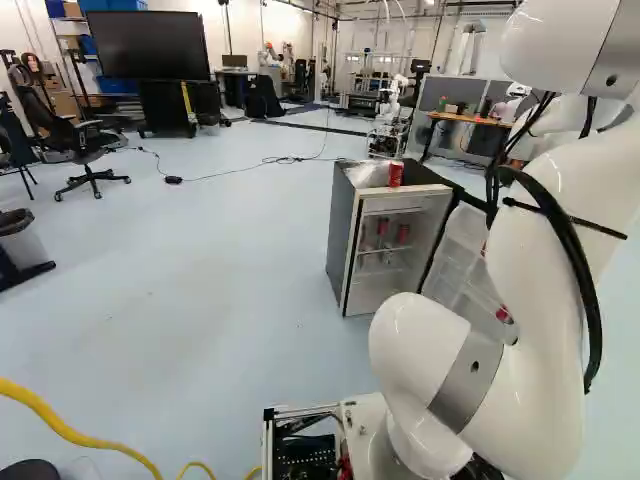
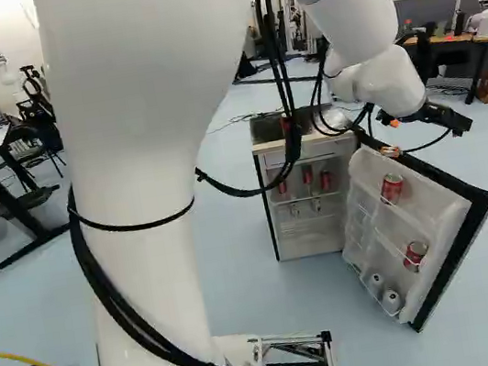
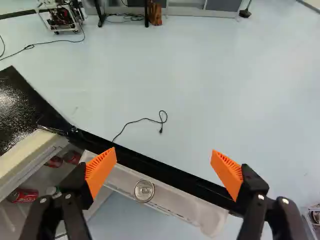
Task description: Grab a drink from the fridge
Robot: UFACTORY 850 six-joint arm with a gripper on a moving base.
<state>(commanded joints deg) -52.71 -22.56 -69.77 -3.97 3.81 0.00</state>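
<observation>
- Your claw (image 2: 429,121) is open: in the wrist view its two orange pads (image 3: 101,171) stand wide apart.
- It hangs over the opened fridge door (image 2: 439,212), whose dark top edge slants across beneath the fingers in the wrist view.
- Your drinks are in the fridge (image 1: 342,240) and its door. On an upper shelf inside you have upright red cans (image 2: 307,175), with more containers (image 2: 316,203) on the shelf under them.
- In the door, you'll see an upper red can (image 2: 392,187) and, on a shelf further down, a lower red can (image 2: 415,255); two pale round ends (image 2: 391,299) show in the bottom rack.
- Look in the wrist view for a round metallic top (image 3: 144,191) in the door's upper rack, seen between the two fingers.
- On top of the fridge you have one more red can (image 1: 396,173), upright, just beside some clear plastic (image 1: 368,174).
- Your arm (image 1: 540,280) reaches ahead from the base, with black cables (image 2: 112,287) strapped along it.
- Past the door, a thin black cord (image 3: 147,119) lies on the floor; a desk (image 1: 470,119) stands well beyond the fridge.
</observation>
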